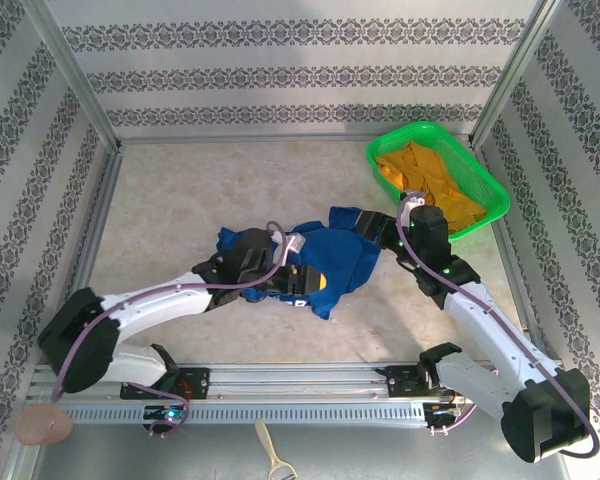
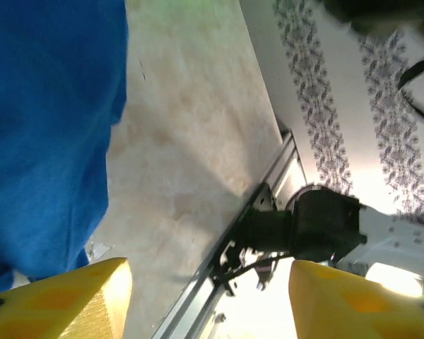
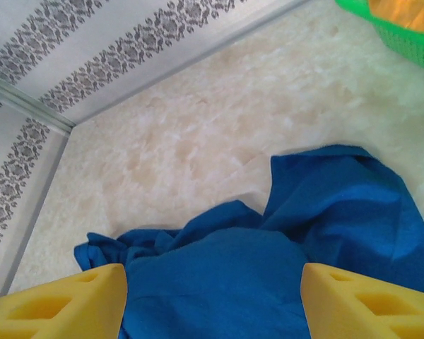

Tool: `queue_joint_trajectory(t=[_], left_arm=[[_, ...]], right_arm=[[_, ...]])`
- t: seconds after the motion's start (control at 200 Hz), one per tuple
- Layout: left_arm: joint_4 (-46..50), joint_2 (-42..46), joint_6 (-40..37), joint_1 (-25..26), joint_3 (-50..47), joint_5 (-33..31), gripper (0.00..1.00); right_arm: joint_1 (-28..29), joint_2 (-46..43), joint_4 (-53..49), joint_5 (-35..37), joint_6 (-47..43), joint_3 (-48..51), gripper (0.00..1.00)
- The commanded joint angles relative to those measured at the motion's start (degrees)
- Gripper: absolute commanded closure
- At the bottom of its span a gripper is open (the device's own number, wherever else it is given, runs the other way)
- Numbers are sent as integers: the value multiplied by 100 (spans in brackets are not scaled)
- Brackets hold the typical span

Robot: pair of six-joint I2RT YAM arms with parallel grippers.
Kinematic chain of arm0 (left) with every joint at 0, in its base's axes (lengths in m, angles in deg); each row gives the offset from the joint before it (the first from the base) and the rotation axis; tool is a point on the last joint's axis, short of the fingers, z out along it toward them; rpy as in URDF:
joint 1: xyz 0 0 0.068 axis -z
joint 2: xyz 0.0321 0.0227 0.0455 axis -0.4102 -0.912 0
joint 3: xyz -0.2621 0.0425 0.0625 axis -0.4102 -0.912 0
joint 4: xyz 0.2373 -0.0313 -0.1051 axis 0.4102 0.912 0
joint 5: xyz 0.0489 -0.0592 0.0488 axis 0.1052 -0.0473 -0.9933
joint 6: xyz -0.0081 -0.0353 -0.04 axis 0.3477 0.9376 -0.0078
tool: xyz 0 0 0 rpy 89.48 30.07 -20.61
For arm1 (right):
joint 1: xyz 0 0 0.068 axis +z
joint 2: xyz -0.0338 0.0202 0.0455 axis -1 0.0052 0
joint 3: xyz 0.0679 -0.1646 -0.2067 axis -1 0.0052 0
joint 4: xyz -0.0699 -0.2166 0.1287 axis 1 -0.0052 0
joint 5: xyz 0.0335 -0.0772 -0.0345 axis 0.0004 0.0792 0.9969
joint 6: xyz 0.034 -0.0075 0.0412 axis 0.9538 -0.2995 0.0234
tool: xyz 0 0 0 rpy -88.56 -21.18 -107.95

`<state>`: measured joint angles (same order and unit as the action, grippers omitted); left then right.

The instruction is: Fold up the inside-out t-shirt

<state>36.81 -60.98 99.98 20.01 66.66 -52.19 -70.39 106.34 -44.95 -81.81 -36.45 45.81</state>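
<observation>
Standing at the far right corner of the table (image 1: 180, 210), a green basket (image 1: 372, 158) is holding an orange-yellow garment (image 1: 430, 180). The basket is sitting just beyond the right arm's wrist and well apart from the left arm. Patterned walls (image 1: 280, 70) are enclosing the table on its left, far and right sides. A metal rail (image 1: 300, 385) is running along the near edge, carrying both arm bases. A pinkish lump (image 1: 45, 425) is lying at the near left corner, and a cream handle (image 1: 272, 462) is lying nearer than the rail's middle.

The blue t-shirt (image 1: 335, 262) is lying bunched at the middle of the table, its right end near the basket but apart from it. In the top view the left arm's wrist is covering part of the shirt's left side.

The left gripper (image 2: 208, 282) is hanging over the shirt's near middle. Its jaws are standing wide, with bare table and rail showing between them. The cloth is hanging just beside one finger; whether it is touching that finger cannot be told.

The right gripper (image 3: 212, 282) is hanging over the shirt's right end. Its jaws are standing wide, with the cloth lying below the gap and not clamped.
</observation>
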Motion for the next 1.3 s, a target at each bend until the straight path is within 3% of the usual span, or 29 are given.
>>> queue_joint_trajectory(t=[0.0, 0.195, 0.34, 0.54, 0.605, 0.659, 0.784, 0.924, 1.049, 1.294], left_arm=[[708, 573, -649, -242, 419, -947, 34], [1688, 492, -765, -680, 538, -1783, 34], [1628, 465, -633, -942, 272, -1917, 32], [1699, 463, -664, -1013, 210, -1928, 31], [1738, 472, -680, -1029, 203, -1925, 31], [1747, 489, -692, -1039, 193, -1915, 31], [1703, 490, -726, -1045, 164, -1840, 30], [1518, 329, -841, -1039, 196, -1538, 29], [1337, 61, -910, -963, 300, -1310, 29], [687, -406, -801, -789, 460, -1220, 28]], right_arm=[[322, -14, -358, 173, -200, 143, 34], [1510, 132, -619, 785, -488, 250, 35], [2428, 703, -437, 1299, -392, 275, 33], [2901, 2037, 128, 1291, -322, 11, 34], [2920, 2350, 228, 1337, -319, -60, 37], [2907, 2460, 281, 1381, -348, -72, 50], [2748, 2206, 268, 1388, -401, 26, 100], [2341, 1413, 72, 972, -520, 95, 100], [1866, 635, 57, 181, -482, 104, 100], [1414, 241, 124, -617, -326, 59, 100]])
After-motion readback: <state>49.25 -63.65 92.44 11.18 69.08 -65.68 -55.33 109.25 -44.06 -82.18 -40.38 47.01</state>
